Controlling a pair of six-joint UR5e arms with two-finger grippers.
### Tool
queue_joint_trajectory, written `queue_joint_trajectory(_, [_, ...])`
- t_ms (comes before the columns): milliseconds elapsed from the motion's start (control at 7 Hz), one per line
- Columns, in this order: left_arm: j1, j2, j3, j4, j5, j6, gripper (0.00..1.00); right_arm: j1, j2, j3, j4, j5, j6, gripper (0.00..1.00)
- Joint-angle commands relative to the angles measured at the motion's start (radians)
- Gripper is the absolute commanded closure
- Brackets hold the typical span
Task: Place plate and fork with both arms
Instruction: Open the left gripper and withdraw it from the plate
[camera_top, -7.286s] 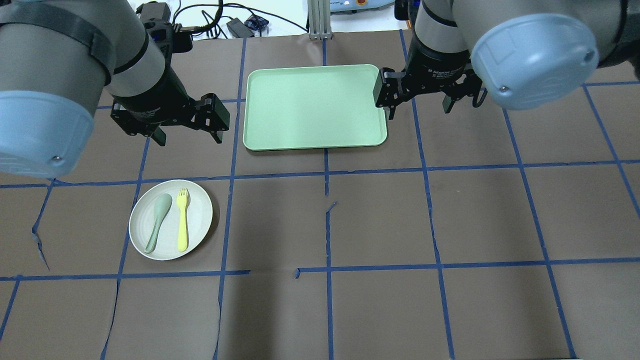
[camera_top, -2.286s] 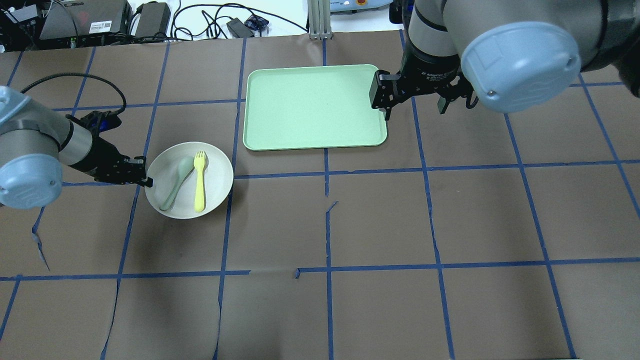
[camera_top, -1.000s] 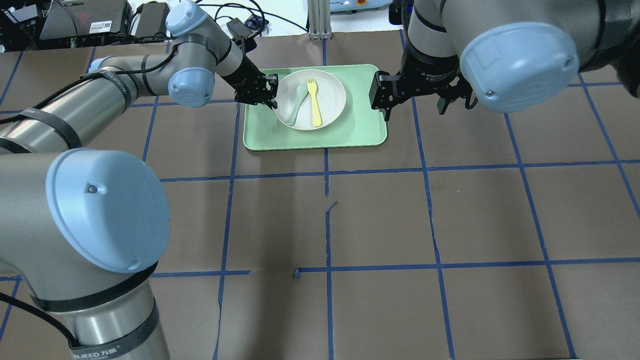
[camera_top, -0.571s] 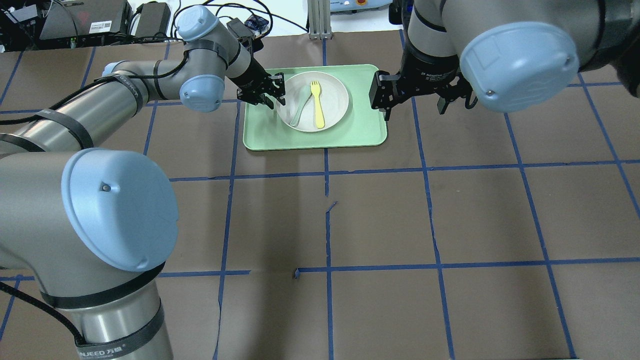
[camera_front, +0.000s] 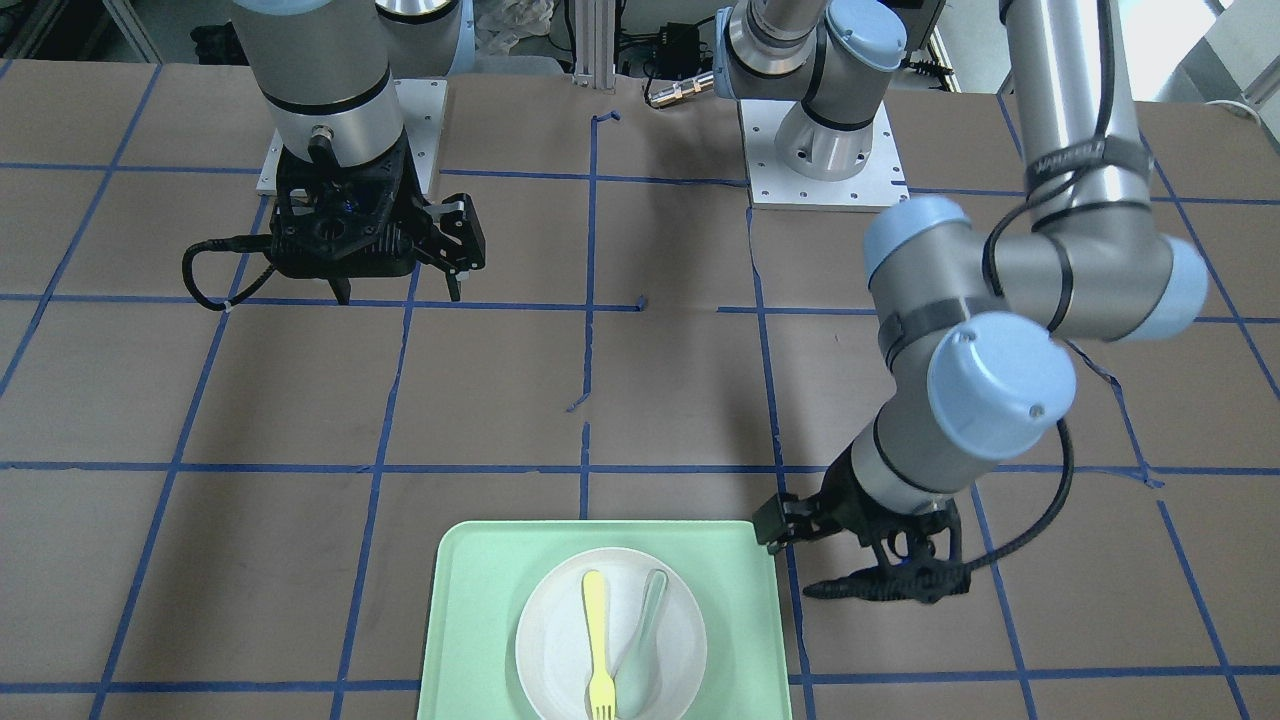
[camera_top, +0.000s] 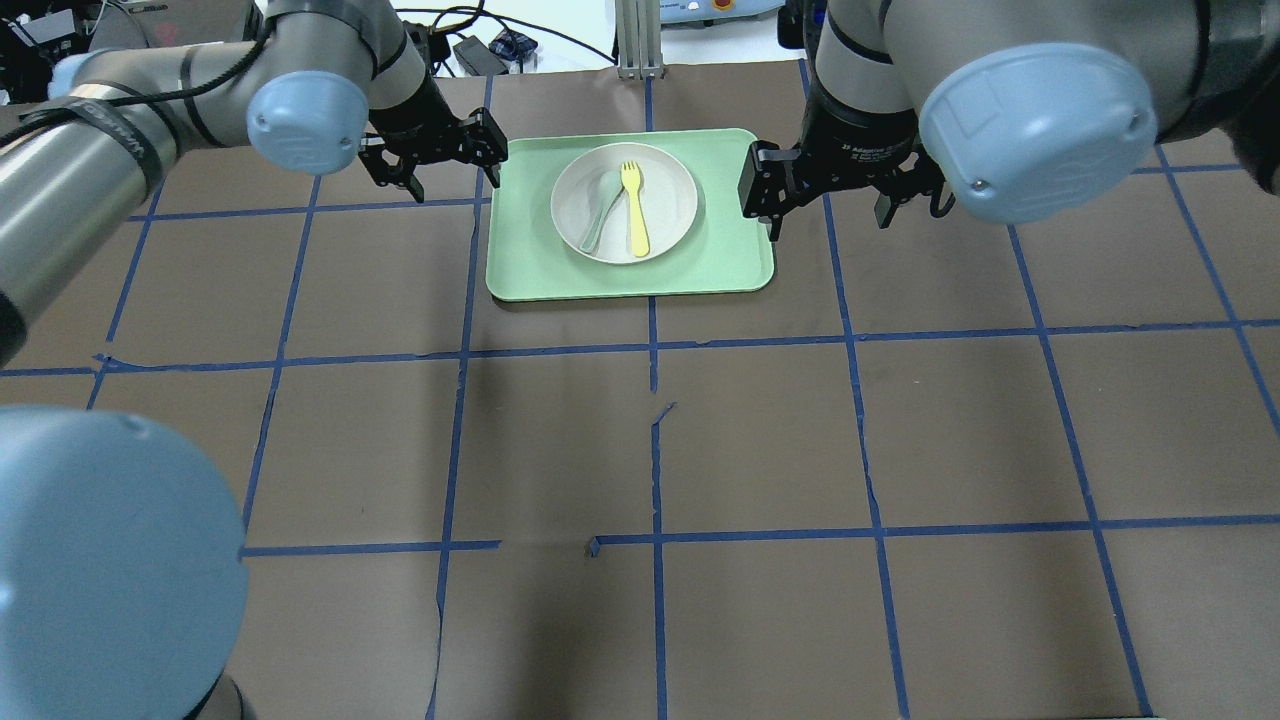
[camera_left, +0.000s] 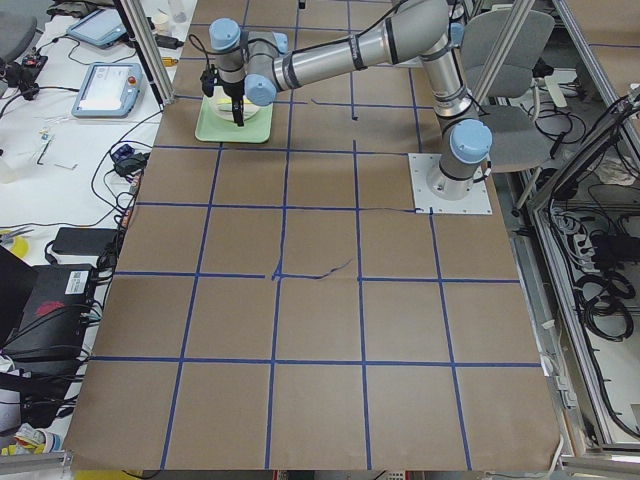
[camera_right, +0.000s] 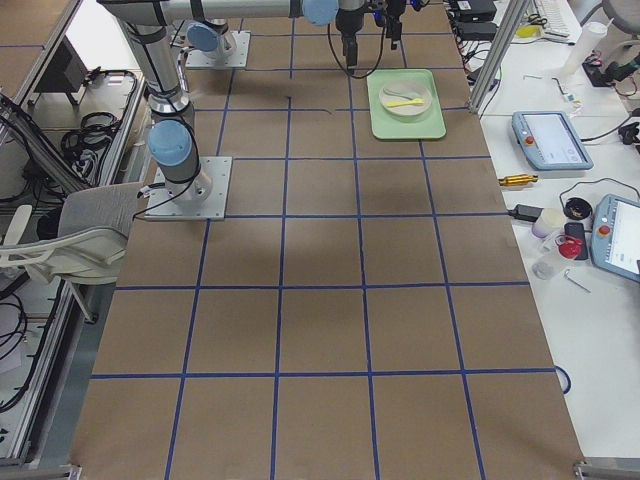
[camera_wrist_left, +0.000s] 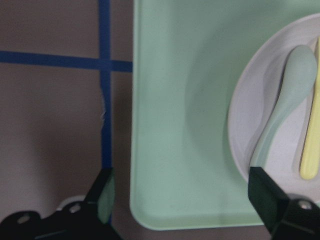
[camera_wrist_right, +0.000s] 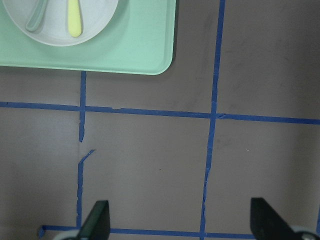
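The off-white plate (camera_top: 668, 190) rests on the mint-green tray (camera_top: 530, 255), with the pale-yellow fork (camera_top: 634, 208) lying on it beside a grey-green spoon (camera_top: 598, 208). My left gripper (camera_top: 452, 183) is open and empty, just off the tray's left edge and apart from the plate. In the left wrist view its fingertips (camera_wrist_left: 103, 195) straddle the tray's corner (camera_wrist_left: 170, 125), with the plate (camera_wrist_left: 240, 135) and fork (camera_wrist_left: 312, 145) at the right. My right gripper (camera_top: 830, 220) is open and empty high above the bare table. The front view shows the plate (camera_front: 555, 640) and fork (camera_front: 597, 650).
The table is brown paper with a blue tape grid. Cables and equipment lie beyond the far edge (camera_top: 300, 30). The tray also shows in the right wrist view (camera_wrist_right: 140, 47) and in the front view (camera_front: 470, 620).
My left gripper carried the plate with fork and spoon from the near left onto the tray, let go of its rim and drew back left off the tray. The right arm has not moved.
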Motion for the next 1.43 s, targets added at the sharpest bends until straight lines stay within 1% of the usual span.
queue_joint_trajectory(0, [-0.018, 0.227, -0.064, -0.174, 0.093, -0.029, 0.00, 0.000, 0.000, 0.000, -0.002, 0.000, -0.001, 0.00])
queue_joint_trajectory(143, [-0.038, 0.325, -0.134, -0.177, 0.094, -0.032, 0.00, 0.000, 0.000, -0.001, 0.000, 0.001, -0.001, 0.00])
queue_joint_trajectory(286, [-0.046, 0.417, -0.223, -0.164, 0.074, -0.051, 0.00, 0.000, 0.000, -0.002, 0.000, 0.001, -0.001, 0.00])
queue_joint_trajectory(429, [-0.050, 0.479, -0.259, -0.178, 0.048, -0.144, 0.00, 0.000, 0.000, -0.002, 0.000, 0.004, -0.001, 0.00])
queue_joint_trajectory(714, [-0.075, 0.472, -0.239, -0.250, 0.041, -0.144, 0.00, 0.000, 0.009, -0.008, 0.000, 0.015, 0.001, 0.00])
queue_joint_trajectory(857, [-0.075, 0.469, -0.242, -0.250, 0.043, -0.144, 0.00, 0.002, 0.073, -0.046, -0.014, 0.017, 0.001, 0.00])
queue_joint_trajectory(1000, [-0.075, 0.469, -0.247, -0.250, 0.041, -0.144, 0.00, 0.014, 0.186, -0.140, -0.044, 0.018, -0.001, 0.00])
queue_joint_trajectory(1143, [-0.076, 0.466, -0.248, -0.252, 0.043, -0.146, 0.00, 0.040, 0.321, -0.264, -0.073, 0.020, 0.036, 0.00])
queue_joint_trajectory(1286, [-0.076, 0.464, -0.249, -0.250, 0.043, -0.146, 0.00, 0.069, 0.453, -0.370, -0.139, 0.021, 0.129, 0.00])
